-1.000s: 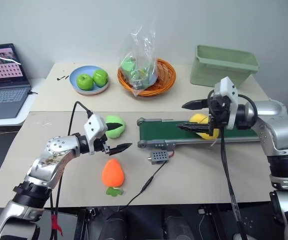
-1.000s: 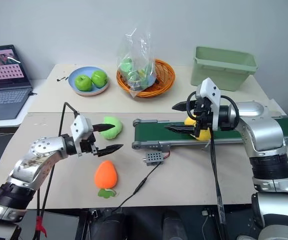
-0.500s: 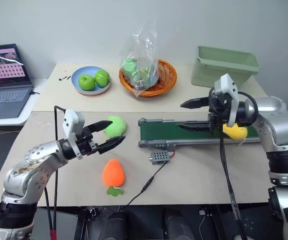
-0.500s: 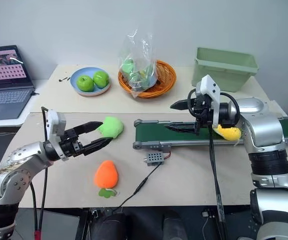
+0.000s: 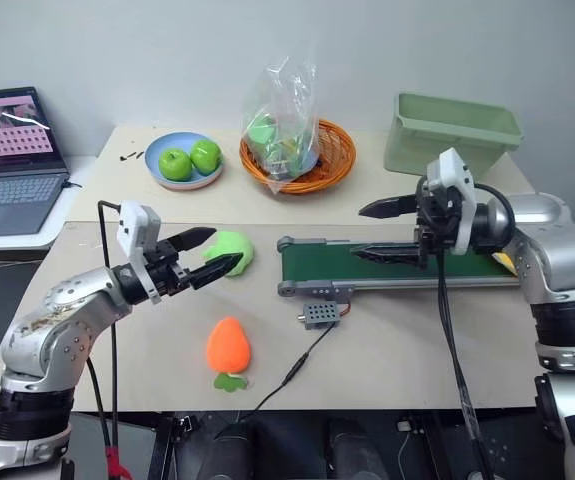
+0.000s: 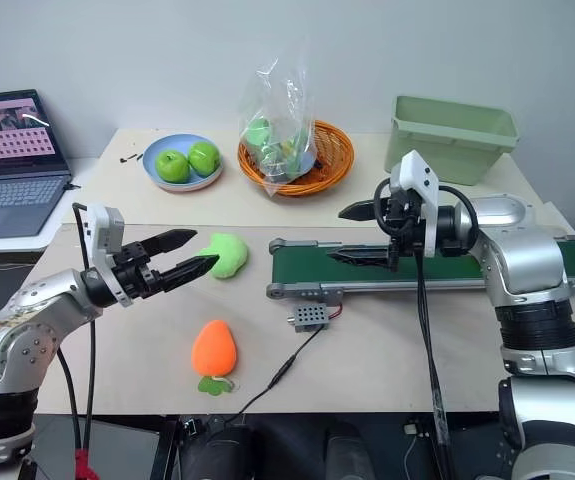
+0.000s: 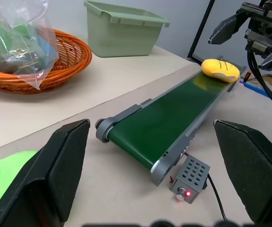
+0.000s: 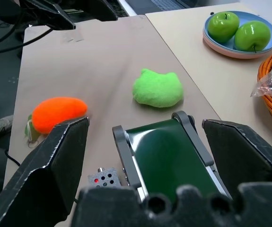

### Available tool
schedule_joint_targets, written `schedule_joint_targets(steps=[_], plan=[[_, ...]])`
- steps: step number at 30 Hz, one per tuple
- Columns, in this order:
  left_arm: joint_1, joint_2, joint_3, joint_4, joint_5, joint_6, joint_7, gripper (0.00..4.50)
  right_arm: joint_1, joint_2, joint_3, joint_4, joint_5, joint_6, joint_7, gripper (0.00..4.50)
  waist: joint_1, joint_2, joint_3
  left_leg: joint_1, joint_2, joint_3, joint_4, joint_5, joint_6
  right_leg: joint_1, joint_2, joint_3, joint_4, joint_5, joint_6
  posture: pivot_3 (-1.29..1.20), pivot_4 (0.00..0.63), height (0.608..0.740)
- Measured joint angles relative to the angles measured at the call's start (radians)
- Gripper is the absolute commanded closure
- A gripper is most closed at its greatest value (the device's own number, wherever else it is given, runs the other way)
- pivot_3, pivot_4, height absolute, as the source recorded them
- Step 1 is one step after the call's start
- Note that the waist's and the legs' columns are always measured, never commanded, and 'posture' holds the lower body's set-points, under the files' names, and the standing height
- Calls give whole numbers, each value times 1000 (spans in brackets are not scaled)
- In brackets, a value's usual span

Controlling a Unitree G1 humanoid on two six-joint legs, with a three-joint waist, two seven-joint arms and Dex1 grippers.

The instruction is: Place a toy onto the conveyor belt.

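head views: the right gripper hangs over the conveyor belt, jaws spread wide and empty. the left gripper points level at the light green plush, which sits just past its fingertips, jaws wide with nothing between them. the orange plush lies below and apart from those jaws.

left wrist view: far beyond the two broad open fingers, the yellow toy rests on the belt's far end, beneath the other arm's forearm.

right wrist view: between the open fingers lies the belt's near roller end; green and orange plushes sit on the table beyond.

judgement: the toy looks placed and released. to finish well, lift the right jaws straight up, kept wide.
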Motion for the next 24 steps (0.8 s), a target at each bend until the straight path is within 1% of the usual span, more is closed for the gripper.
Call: schedule_joint_targets(steps=[8, 14, 24], plan=[[-13, -2, 0, 4, 5, 25, 3, 19, 3, 13, 0, -4, 1, 1, -19, 0, -1, 0, 0, 0, 0, 0, 0, 0, 0, 0, 0, 0, 0, 0, 0, 0, 150, 740], [6, 7, -1, 2, 55, 22, 1, 19, 8, 14, 0, -17, 3, 1, -25, 0, -1, 0, 0, 0, 0, 0, 0, 0, 0, 0, 0, 0, 0, 0, 0, 0, 150, 740], [13, 21, -1, 2, 64, 34, -4, 19, 15, 29, 0, -16, 3, 1, -37, 0, -1, 0, 0, 0, 0, 0, 0, 0, 0, 0, 0, 0, -1, 0, 0, 0, 150, 740]])
